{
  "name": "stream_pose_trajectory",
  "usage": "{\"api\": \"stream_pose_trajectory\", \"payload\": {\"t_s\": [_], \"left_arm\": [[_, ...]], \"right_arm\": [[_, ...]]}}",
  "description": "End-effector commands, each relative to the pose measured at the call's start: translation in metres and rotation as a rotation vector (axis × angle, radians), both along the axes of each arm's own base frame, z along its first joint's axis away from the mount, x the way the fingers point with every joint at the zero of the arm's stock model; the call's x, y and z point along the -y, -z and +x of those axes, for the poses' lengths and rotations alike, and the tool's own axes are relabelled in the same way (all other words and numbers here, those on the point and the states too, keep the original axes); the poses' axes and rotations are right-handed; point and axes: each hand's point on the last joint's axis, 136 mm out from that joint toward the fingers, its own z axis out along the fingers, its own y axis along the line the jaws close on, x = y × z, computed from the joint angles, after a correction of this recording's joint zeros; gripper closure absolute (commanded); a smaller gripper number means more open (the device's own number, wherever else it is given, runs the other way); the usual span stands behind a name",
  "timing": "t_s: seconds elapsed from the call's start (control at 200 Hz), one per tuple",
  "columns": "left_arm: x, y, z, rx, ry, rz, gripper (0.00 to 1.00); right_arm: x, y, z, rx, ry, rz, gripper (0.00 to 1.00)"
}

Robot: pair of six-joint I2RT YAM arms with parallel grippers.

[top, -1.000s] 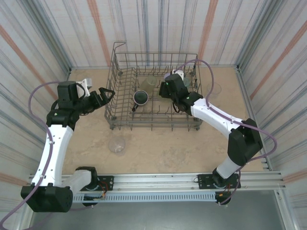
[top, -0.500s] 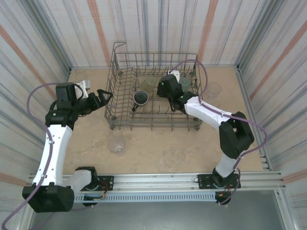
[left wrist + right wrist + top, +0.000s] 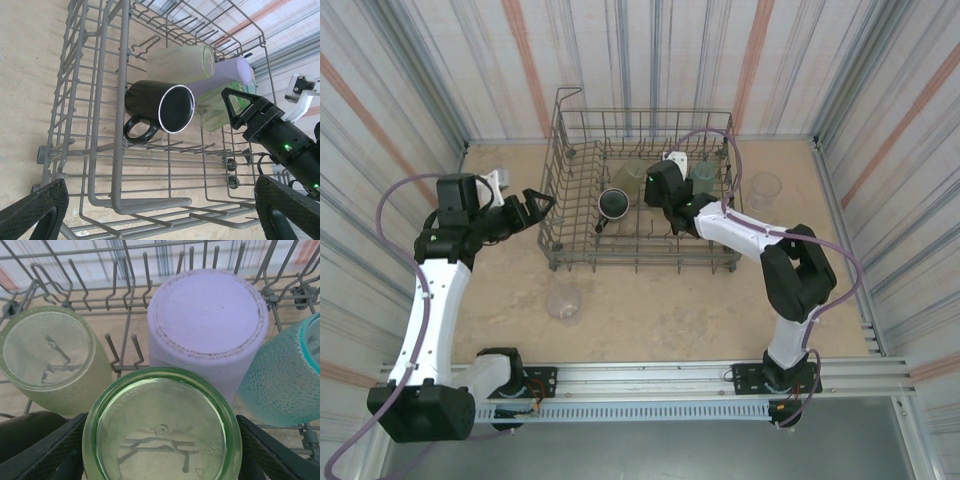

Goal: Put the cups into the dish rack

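Looking down from the top camera, finds the grey wire dish rack [image 3: 630, 258] at the middle of the counter [image 3: 650, 310], the right arm stretched in over its right side and the right gripper [image 3: 650, 190] low among the cups. Shows a black mug [image 3: 613, 205] inside the rack, an olive-yellow tumbler [image 3: 634, 171] behind it and a teal tumbler [image 3: 704, 174] near the right wall. Leaves a first clear tumbler [image 3: 564, 300] on the counter in front of the rack and a second clear tumbler [image 3: 763, 188] just right of the rack. Puts the left gripper [image 3: 542, 203] just outside the rack's left wall, spread wide, holding nothing.

Turning to the left wrist camera, frames the rack between that gripper's parted fingers [image 3: 35, 210]. Has the mug on its side, mouth toward the lens. Sets the olive-yellow tumbler and a lavender tumbler [image 3: 232, 72] tipped over behind it, and a bright green tumbler [image 3: 215, 107] beside it at the right gripper's tip.

Switching to the right wrist camera, meets the bright green tumbler base-on, clasped between the right gripper's two black fingers [image 3: 45, 455]: grasped, inside the rack. Ranges lavender behind it, olive-yellow left, teal right, all among the tines.
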Motion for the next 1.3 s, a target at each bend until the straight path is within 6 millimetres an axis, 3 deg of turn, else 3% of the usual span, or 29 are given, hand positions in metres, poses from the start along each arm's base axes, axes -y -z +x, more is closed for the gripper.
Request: {"api": "stream_pose_trajectory", "payload": {"t_s": [0.0, 0.331, 0.526, 1.102, 1.297], "left_arm": [[-0.003, -0.001, -0.001, 0.002, 0.01, 0.023, 0.01], [-0.002, -0.006, -0.003, 0.005, 0.021, 0.017, 0.01], [0.0, -0.003, -0.006, -0.013, 0.031, 0.007, 0.01], [0.0, -0.001, -0.016, -0.007, -0.003, -0.032, 0.01], [-0.003, -0.002, -0.02, -0.001, -0.024, -0.027, 0.01]], "right_arm": [[-0.004, -0.005, 0.008, 0.045, 0.018, -0.012, 0.55], [-0.006, 0.019, 0.002, 0.04, 0.053, -0.015, 0.5], [-0.001, 0.032, -0.002, 0.017, 0.083, -0.026, 0.41], [0.009, 0.028, -0.017, -0.058, 0.114, -0.024, 0.05], [0.007, 0.021, -0.023, -0.073, 0.102, 0.015, 0.01]]}}
